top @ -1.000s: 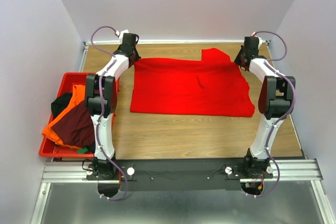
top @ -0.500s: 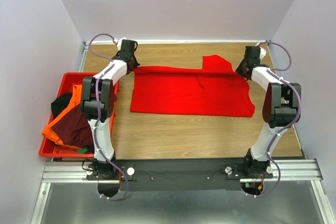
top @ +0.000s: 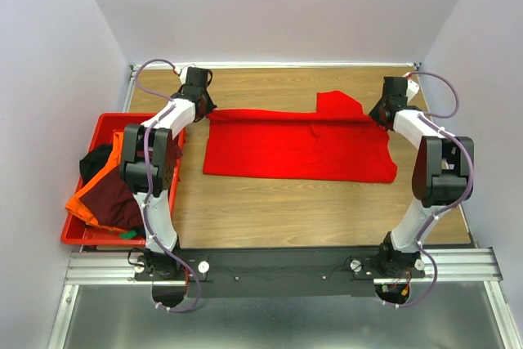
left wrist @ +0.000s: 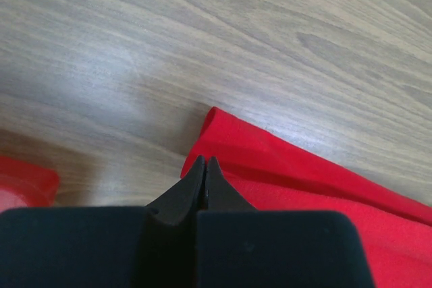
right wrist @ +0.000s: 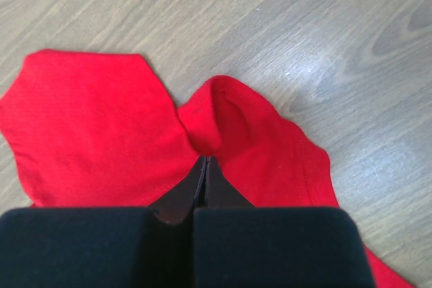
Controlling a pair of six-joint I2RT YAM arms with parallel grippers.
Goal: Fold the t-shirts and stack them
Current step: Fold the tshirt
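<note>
Status: I am working on the first shirt only. The red t-shirt (top: 298,149) is lying spread on the table (top: 270,210), mid-board, between my two arms. Its far edge is rolling over toward me, so I am judging the first lengthwise fold as under way, not finished. One sleeve is sticking out flat near the far right corner.

Left gripper (left wrist: 204,166): the fingers are pressing together with no gap, tips sitting on the rolled far-left corner of the red cloth. I am reading that as a pinch on the shirt.

Right gripper (right wrist: 204,165): same closed state, tips biting into a raised pucker where the sleeve is meeting the body.

Remaining: the orange t-shirt (top: 82,202), maroon t-shirt (top: 114,198) and black t-shirt (top: 94,161) are lying heaped and unfolded in the red crate (top: 98,124) at the table's left side. No stack is showing anywhere.

Cloth: bright red, matte and thin-looking, draping softly. The near hem is lying fairly straight, with a faint crease running across mid-body.
</note>
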